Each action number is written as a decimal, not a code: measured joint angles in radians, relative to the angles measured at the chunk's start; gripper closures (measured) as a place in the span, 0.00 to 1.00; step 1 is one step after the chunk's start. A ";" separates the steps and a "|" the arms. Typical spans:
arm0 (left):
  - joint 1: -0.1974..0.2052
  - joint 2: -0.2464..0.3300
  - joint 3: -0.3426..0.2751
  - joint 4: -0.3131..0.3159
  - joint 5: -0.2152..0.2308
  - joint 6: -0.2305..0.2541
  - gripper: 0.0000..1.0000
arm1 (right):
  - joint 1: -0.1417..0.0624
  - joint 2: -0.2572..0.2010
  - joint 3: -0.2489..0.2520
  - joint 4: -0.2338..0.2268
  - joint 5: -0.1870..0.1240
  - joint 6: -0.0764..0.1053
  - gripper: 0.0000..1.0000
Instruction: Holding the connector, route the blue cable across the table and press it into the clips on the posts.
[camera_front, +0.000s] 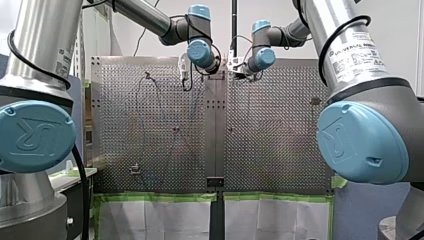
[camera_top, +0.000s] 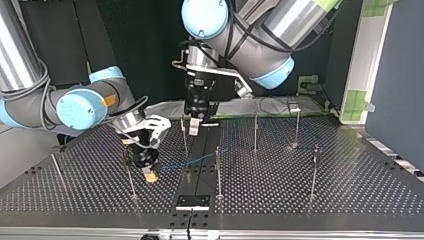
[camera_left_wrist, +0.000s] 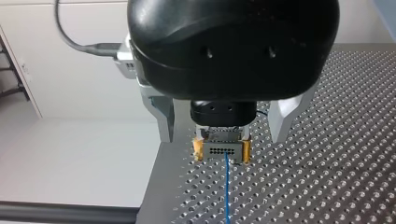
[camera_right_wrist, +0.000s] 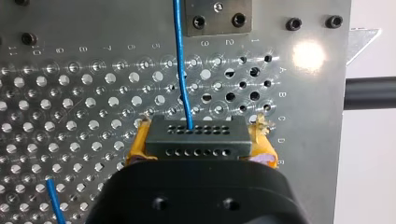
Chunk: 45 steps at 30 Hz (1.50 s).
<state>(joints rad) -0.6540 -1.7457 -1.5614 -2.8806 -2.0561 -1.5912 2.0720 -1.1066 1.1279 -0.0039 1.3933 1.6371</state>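
Right pincer (camera_right_wrist: 201, 144) clamps the connector (camera_right_wrist: 196, 133) by its short ends, just above the worktop (camera_right_wrist: 70, 116). Blue cable (camera_right_wrist: 183, 70) leaves the connector's face: judged thin, limp, light; rigid connector is the hold point. Left pincer (camera_left_wrist: 223, 137) spread, empty, apart from connector.

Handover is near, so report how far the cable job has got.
Done: my right gripper is shut on the connector. In hand: the blue cable runs from it across the table towards the middle post; whether any clip holds it I cannot tell. Still to do: pressing it into the clips. My left gripper is open, holding nothing.
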 joint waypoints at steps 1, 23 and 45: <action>-0.006 -0.011 0.010 -0.001 -0.011 -0.007 0.00 | 0.000 0.000 0.000 0.000 0.000 0.000 1.00; 0.010 -0.126 0.153 0.025 -0.138 -0.081 0.00 | -0.002 0.000 0.000 0.002 0.000 0.000 1.00; 0.070 -0.207 0.234 0.021 -0.055 -0.102 0.00 | -0.002 0.000 0.000 0.001 -0.003 0.000 1.00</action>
<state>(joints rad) -0.5836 -1.9525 -1.3277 -2.8599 -2.1116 -1.6930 2.0699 -1.1067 1.1280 -0.0033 1.3907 1.6371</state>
